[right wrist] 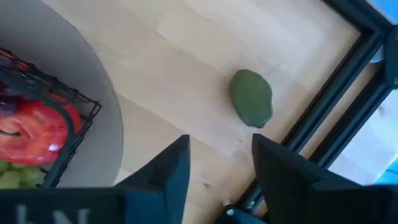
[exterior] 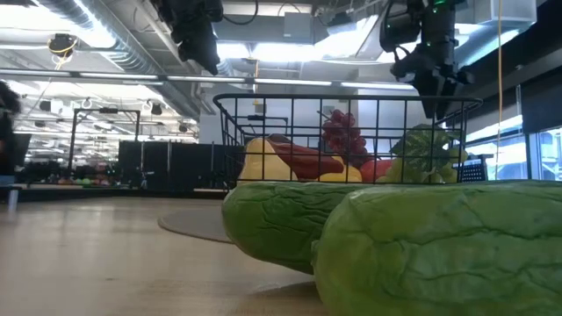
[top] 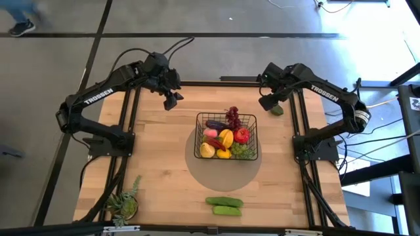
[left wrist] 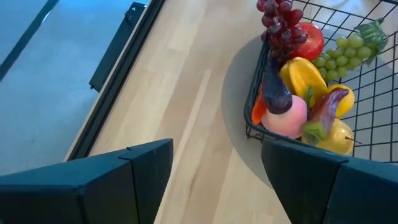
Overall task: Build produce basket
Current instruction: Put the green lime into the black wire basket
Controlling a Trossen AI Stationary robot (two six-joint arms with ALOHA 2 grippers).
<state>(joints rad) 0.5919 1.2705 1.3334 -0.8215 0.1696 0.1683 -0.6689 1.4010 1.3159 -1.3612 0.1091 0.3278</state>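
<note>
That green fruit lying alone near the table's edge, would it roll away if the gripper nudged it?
Probably a little. The green fruit is a smooth, rounded oval, so a nudge could make it wobble or roll. It lies beside the table's black frame rail, which would likely stop it. Its smooth skin might also slip between gripper fingers.

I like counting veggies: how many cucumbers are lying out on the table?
2. Both cucumbers lie side by side on the bare wood near the table's front edge, outside the basket: one nearer the basket, the other just in front of it. More may be hidden inside the basket.
</note>
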